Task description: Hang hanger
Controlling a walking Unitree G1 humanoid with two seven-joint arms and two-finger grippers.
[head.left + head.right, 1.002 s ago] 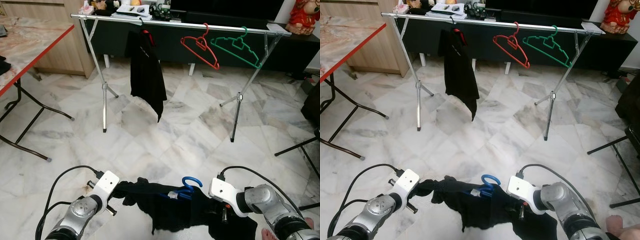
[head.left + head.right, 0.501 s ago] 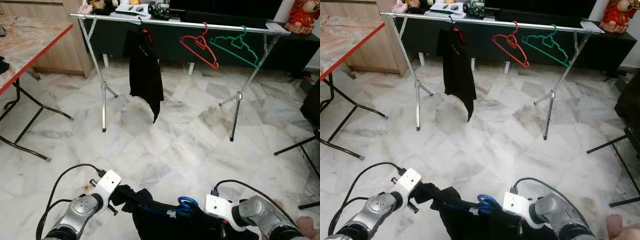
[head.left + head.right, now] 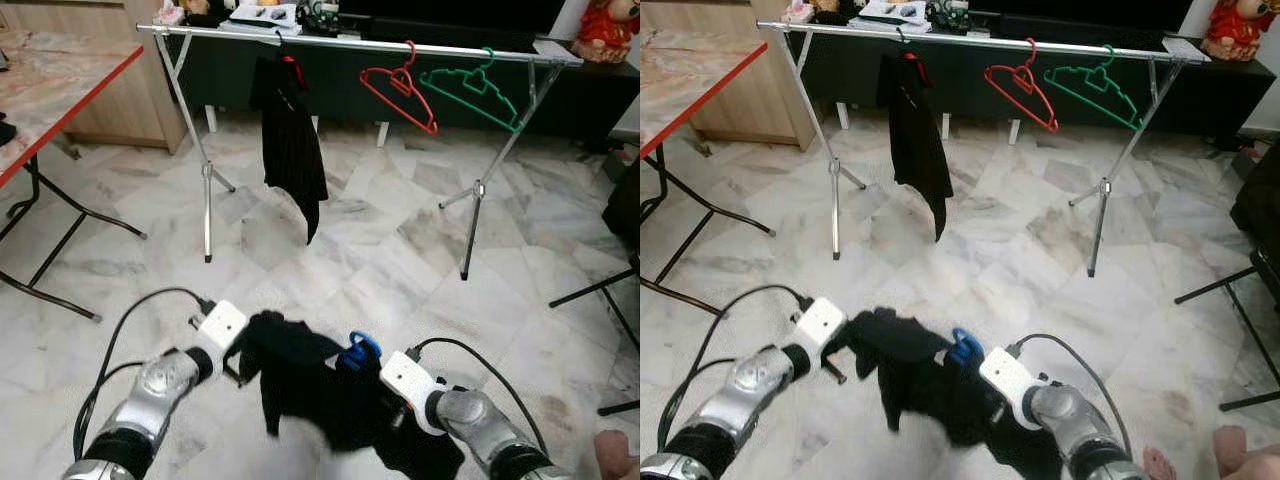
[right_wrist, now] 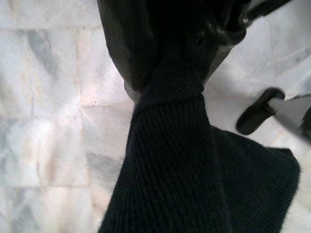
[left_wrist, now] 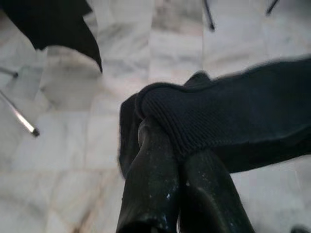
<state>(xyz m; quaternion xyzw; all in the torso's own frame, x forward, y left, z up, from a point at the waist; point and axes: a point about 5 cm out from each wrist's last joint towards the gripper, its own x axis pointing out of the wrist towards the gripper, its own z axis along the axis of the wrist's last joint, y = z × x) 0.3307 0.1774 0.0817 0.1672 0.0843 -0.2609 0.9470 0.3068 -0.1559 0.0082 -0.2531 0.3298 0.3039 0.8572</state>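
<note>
A black knitted garment point(image 3: 300, 385) on a blue hanger point(image 3: 358, 352) hangs bunched between my two grippers, low in front of me. My left gripper point(image 3: 243, 352) is shut on the garment's left end; the left wrist view shows its fingers point(image 5: 150, 165) pinching the knit fabric point(image 5: 233, 111). My right gripper point(image 4: 167, 82) is shut on the garment's right side, just right of the blue hook, with its fingers mostly hidden by cloth. Across the room stands a metal clothes rail point(image 3: 350, 44) carrying a black shirt point(image 3: 292, 140), a red hanger point(image 3: 400, 95) and a green hanger point(image 3: 475, 90).
A red-edged table point(image 3: 60, 90) with black folding legs stands at the left. A dark low cabinet point(image 3: 560, 100) runs behind the rail. Black chair legs point(image 3: 600, 290) stand at the right. A person's foot point(image 3: 620, 455) is at the bottom right. Marble floor lies between me and the rail.
My left gripper has lifted its end of the garment, my right gripper has moved lower, and the two have come closer together, so the cloth now hangs bunched and the blue hook sits higher. The hanging black shirt has swung slightly.
</note>
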